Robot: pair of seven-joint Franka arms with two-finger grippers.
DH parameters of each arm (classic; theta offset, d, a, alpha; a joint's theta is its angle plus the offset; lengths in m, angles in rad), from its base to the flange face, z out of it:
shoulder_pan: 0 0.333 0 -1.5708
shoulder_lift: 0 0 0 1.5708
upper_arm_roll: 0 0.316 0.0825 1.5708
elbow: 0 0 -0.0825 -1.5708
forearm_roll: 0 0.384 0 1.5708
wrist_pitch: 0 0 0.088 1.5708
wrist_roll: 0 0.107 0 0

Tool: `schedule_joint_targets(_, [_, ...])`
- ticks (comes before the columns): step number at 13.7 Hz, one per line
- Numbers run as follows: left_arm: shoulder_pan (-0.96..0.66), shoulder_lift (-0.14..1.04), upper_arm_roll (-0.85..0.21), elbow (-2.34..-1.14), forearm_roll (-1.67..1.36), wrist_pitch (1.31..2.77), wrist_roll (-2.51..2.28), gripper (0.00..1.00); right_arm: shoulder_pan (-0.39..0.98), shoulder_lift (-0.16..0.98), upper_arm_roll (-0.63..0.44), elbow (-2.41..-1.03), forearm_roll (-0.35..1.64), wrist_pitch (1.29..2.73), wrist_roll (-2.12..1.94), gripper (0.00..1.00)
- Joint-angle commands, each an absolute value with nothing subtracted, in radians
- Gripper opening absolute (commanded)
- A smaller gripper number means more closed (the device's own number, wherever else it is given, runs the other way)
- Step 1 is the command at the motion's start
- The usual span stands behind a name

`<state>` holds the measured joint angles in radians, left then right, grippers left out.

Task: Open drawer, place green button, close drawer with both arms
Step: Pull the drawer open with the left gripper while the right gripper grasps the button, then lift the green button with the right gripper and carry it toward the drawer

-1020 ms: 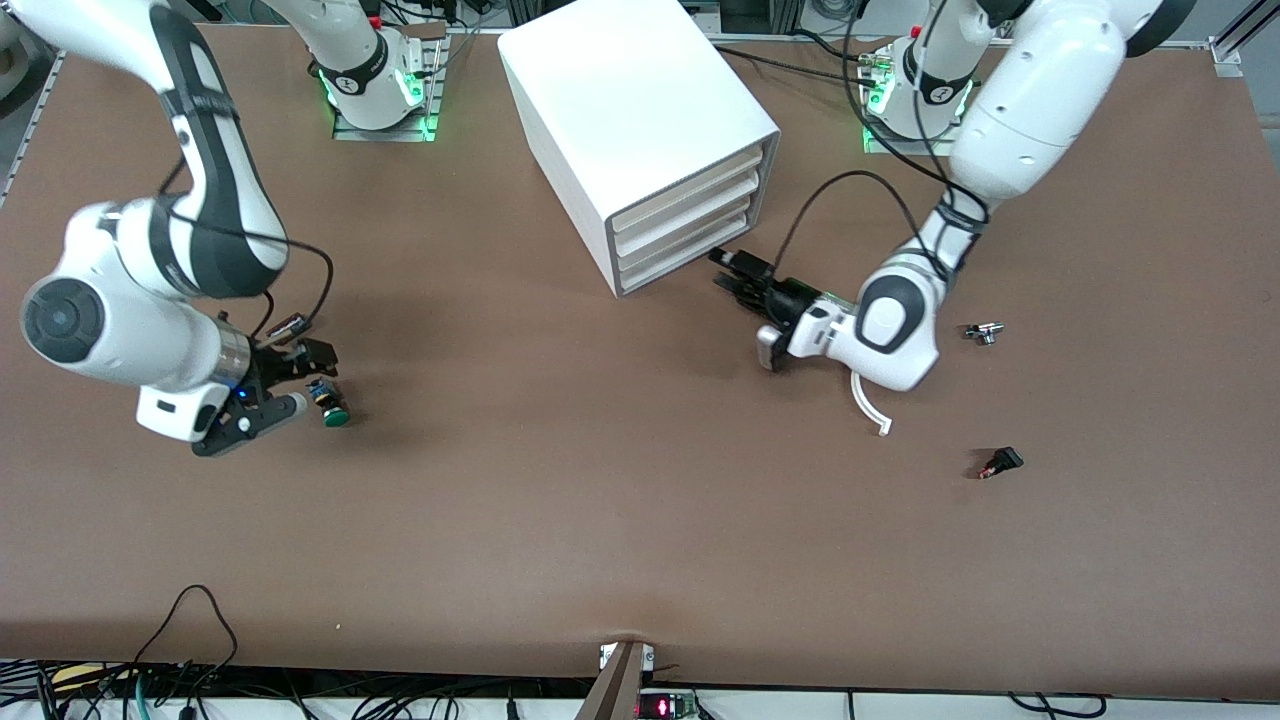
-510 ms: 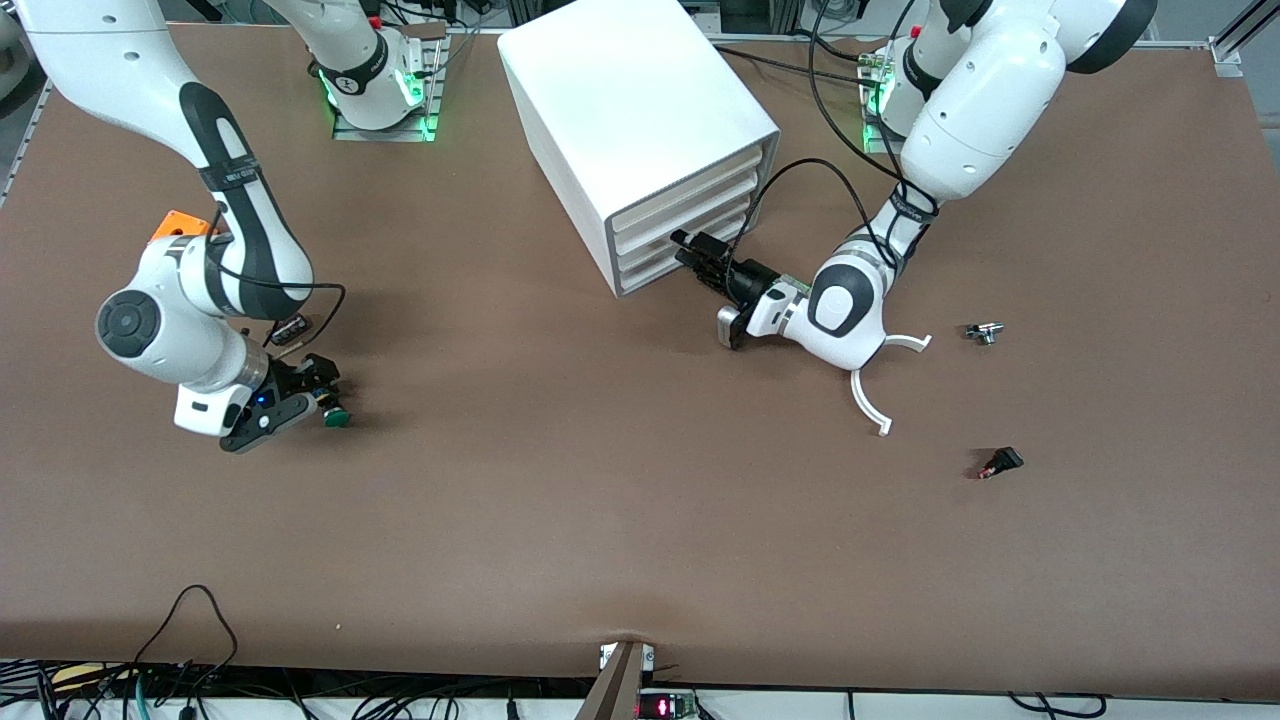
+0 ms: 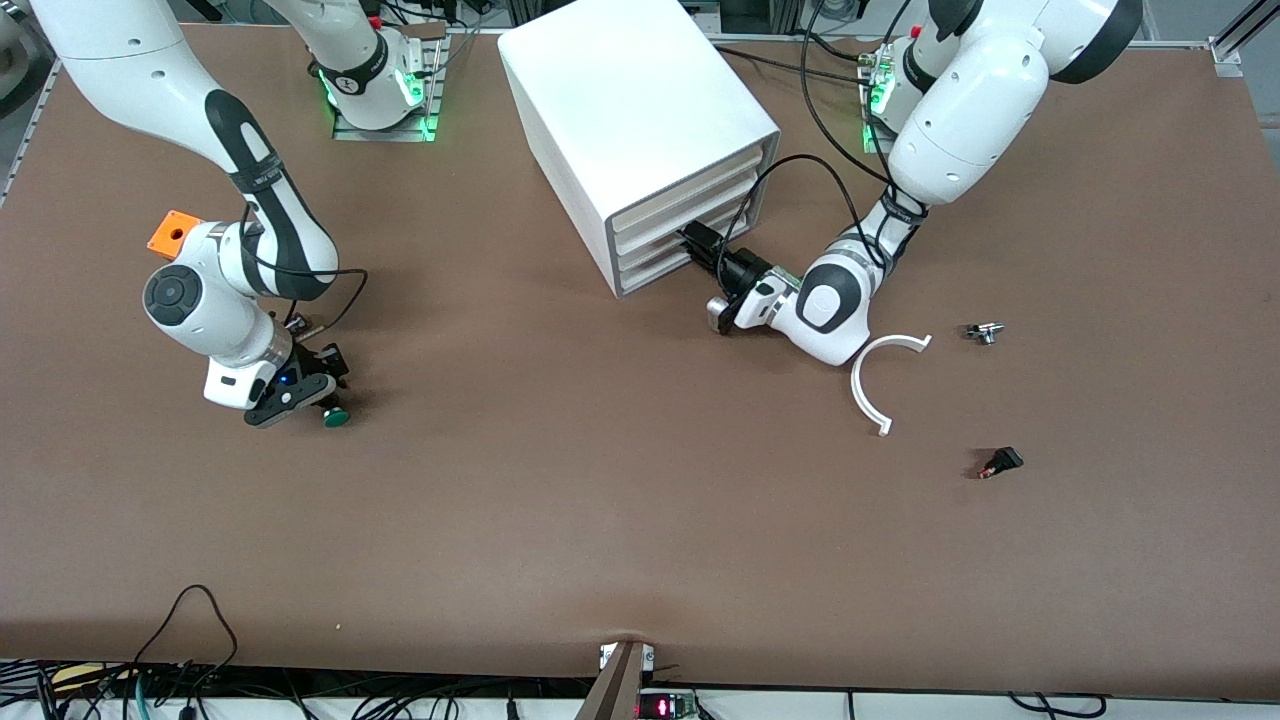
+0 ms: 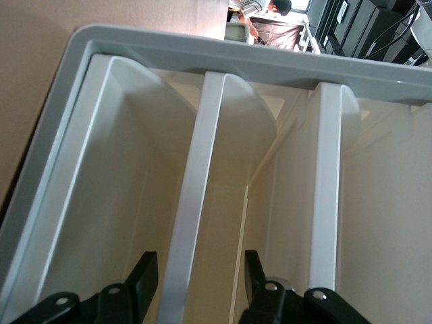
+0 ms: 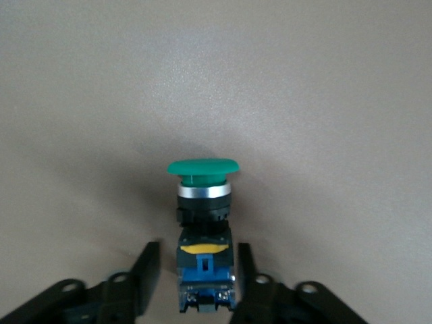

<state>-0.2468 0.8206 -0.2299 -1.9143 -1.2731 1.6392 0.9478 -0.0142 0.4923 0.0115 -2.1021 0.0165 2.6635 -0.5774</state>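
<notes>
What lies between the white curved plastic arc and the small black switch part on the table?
Nothing: in the front view, bare brown table separates the white curved plastic arc from the small black switch part.

Bright even overhead light; soft shadows beneath arms on table (image 3: 600,520); wrist views sharp, glare-free.

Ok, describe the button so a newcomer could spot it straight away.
Start at the white cabinet, then go toward the right arm's end of the table, nearer the front camera. There the right gripper sits low with its fingers on either side of the button. It has a round green cap on a black and blue body, unlike the orange box farther off.
</notes>
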Motion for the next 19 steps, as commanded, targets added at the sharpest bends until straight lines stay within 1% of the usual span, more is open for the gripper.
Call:
schedule_joint_targets(1, [-0.252,0.819,-0.222,-1.916,-1.253,1.623,0.934,0.50,-0.041,0.471,0.021,-2.120,0.015,2.672,-0.595,0.18])
schedule_joint_targets(2, [-0.252,0.819,-0.221,-1.914,-1.252,1.621,0.934,0.45,-0.043,0.469,0.021,-2.115,0.018,2.669,-0.595,0.06])
schedule_joint_targets(3, [-0.252,0.819,-0.218,-1.913,-1.252,1.623,0.934,0.40,-0.041,0.469,0.023,-2.099,0.020,2.642,-0.595,0.00])
schedule_joint_targets(4, [-0.252,0.819,-0.215,-1.910,-1.250,1.623,0.934,0.34,-0.040,0.463,0.025,-2.064,0.023,2.578,-0.592,0.00])
schedule_joint_targets(7, [-0.252,0.819,-0.206,-1.908,-1.244,1.624,0.934,0.11,-0.035,0.459,0.031,-1.854,0.026,2.277,-0.568,0.00])
schedule_joint_targets(8, [-0.250,0.819,-0.206,-1.907,-1.232,1.626,0.933,0.07,-0.032,0.459,0.031,-1.803,0.026,2.222,-0.555,0.00])
schedule_joint_targets(10, [-0.244,0.819,-0.199,-1.902,-1.229,1.626,0.924,0.07,-0.018,0.459,0.032,-1.731,0.028,2.157,-0.539,0.00])
schedule_joint_targets(13, [-0.241,0.818,-0.180,-1.887,-1.229,1.628,0.920,0.06,0.018,0.463,0.031,-1.622,0.101,2.042,-0.505,0.00])
schedule_joint_targets(16, [-0.241,0.818,-0.161,-1.867,-1.229,1.629,0.882,0.05,0.083,0.463,0.031,-1.565,0.104,1.978,-0.399,0.00])
schedule_joint_targets(19, [-0.241,0.818,-0.131,-1.836,-1.229,1.628,0.845,0.05,0.156,0.463,0.032,-1.482,0.106,1.876,-0.234,0.00])
